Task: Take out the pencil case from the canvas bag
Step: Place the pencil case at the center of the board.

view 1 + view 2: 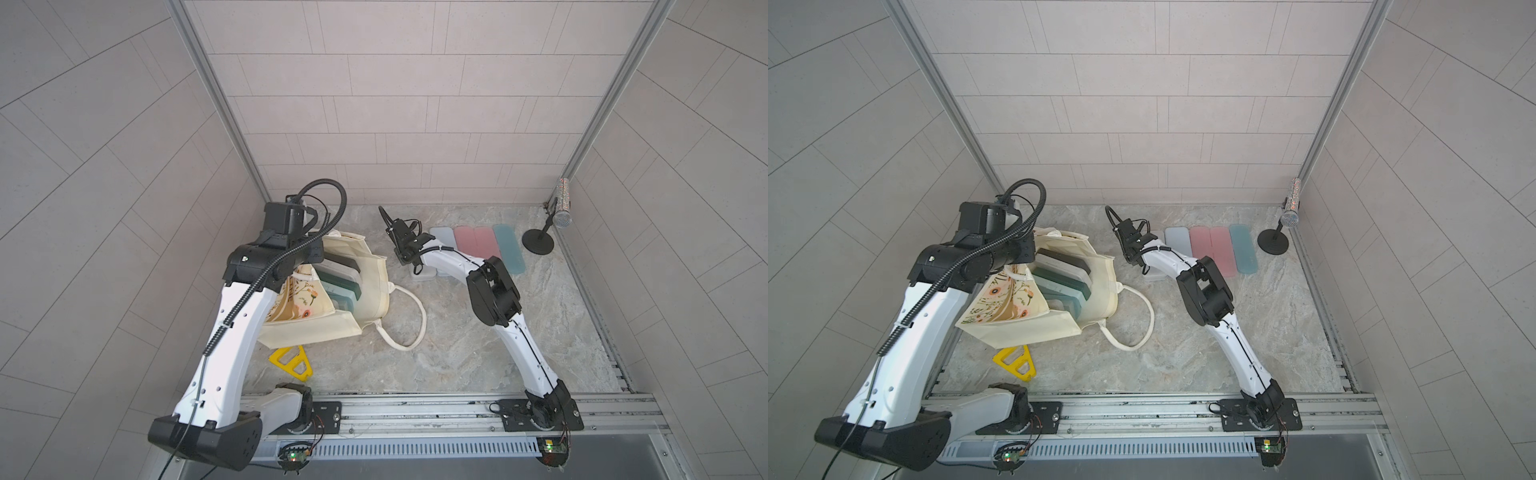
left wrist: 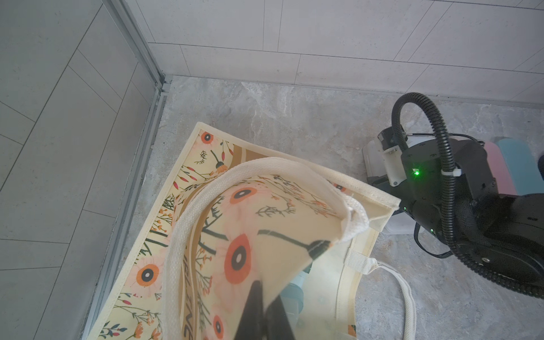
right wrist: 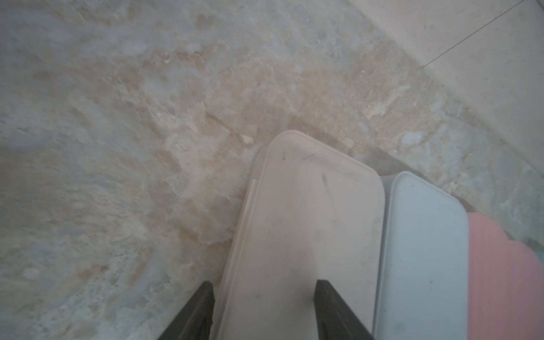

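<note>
The canvas bag (image 1: 332, 328) lies on its side at 9 o'clock on the bench (image 1: 457, 353), its mouth turned toward 2 o'clock. Several pencil cases (image 1: 340, 286) in grey and green stand on edge inside the mouth. The left gripper (image 2: 266, 294) is pinched tight on the bag's flower-printed panel near the rim and holds that side lifted, so the mouth gapes. One white rope handle (image 1: 415, 316) trails loose on the bench at the bag's 3 o'clock side.

The right gripper (image 3: 264, 282) is low at 1 o'clock, with its jaws about half apart over a cream pencil case (image 3: 309, 220) that lies flat on the bench. One finger (image 3: 191, 312) sits just outside the case's long edge and the other is above its top face. The case is wider than the gap, and I cannot tell whether either finger touches it.

A pale blue case (image 3: 424, 250) lies touching the cream one, followed by two pink cases (image 1: 478, 243) and a teal case (image 1: 509, 249).
</note>
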Robot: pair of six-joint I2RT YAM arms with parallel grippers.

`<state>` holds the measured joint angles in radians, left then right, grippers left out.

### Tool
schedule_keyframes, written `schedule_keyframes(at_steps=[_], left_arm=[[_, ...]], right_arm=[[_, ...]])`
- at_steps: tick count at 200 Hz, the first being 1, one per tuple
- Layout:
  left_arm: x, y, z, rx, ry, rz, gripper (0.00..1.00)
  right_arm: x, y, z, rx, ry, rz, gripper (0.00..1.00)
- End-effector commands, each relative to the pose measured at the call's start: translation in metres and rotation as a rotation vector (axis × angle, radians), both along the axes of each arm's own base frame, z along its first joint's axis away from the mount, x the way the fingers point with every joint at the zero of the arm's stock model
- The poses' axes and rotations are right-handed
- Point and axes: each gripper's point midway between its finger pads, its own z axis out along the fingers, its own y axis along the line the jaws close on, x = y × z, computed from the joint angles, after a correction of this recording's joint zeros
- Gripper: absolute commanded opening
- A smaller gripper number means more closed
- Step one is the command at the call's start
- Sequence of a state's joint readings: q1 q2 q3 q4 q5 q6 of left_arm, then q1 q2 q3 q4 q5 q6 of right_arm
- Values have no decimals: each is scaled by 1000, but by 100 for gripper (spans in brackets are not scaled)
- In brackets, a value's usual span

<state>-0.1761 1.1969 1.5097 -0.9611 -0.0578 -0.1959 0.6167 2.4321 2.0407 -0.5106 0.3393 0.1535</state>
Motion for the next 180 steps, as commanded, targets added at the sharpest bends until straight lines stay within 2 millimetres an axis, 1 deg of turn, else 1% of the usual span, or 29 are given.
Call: schedule_keyframes(at_steps=[1,15,24,31,36,38,52,54,57,59,70,78,84,94,102,110,131,142,154,171,180], left_arm=[[21,3,49,21,-180,6,0],[26,13,48,86,-166,41,0],[31,17,47,115,-158,48,0],[36,17,47,129,-154,51,0],[40,17,47,134,-153,50,0],[42,17,47,137,-151,48,0],[54,16,47,152,-142,41,0],[55,15,45,154,-137,38,0],[57,15,45,159,-135,37,0],[59,15,45,161,-135,36,0],[62,14,46,161,-133,29,0],[64,11,50,156,-157,10,0],[63,8,54,147,-178,-3,0],[60,1,61,133,-212,-53,0],[55,-7,65,118,-241,-105,0],[51,-17,65,100,-260,-166,0],[38,-55,58,12,-300,-384,0],[32,-71,55,-45,-300,-465,0],[27,-85,52,-94,-288,-540,0],[21,-97,48,-139,-279,-596,0],[18,-100,44,-153,-278,-603,0]], right_arm=[[-4,13,48,94,-27,80,63],[-12,15,70,136,-43,92,66],[-19,14,84,176,-60,87,68],[-25,13,97,219,-83,82,70],[-31,12,102,246,-94,78,71],[-33,11,108,261,-108,77,71],[-48,7,125,333,-174,77,76],[-51,6,130,343,-190,78,76],[-53,3,131,348,-203,70,79],[-55,1,136,355,-217,65,79],[-67,-10,148,378,-263,44,84],[-73,-19,156,394,-291,18,87],[-78,-28,160,405,-313,-13,91],[-86,-39,171,437,-352,-43,100],[-93,-45,174,456,-369,-51,100],[-100,-48,177,481,-384,-39,100],[-118,-45,184,536,-403,48,100],[-126,-44,187,576,-401,70,100],[-137,-41,190,611,-396,108,98],[-154,-43,191,653,-407,145,93],[-164,-45,190,668,-412,168,90]])
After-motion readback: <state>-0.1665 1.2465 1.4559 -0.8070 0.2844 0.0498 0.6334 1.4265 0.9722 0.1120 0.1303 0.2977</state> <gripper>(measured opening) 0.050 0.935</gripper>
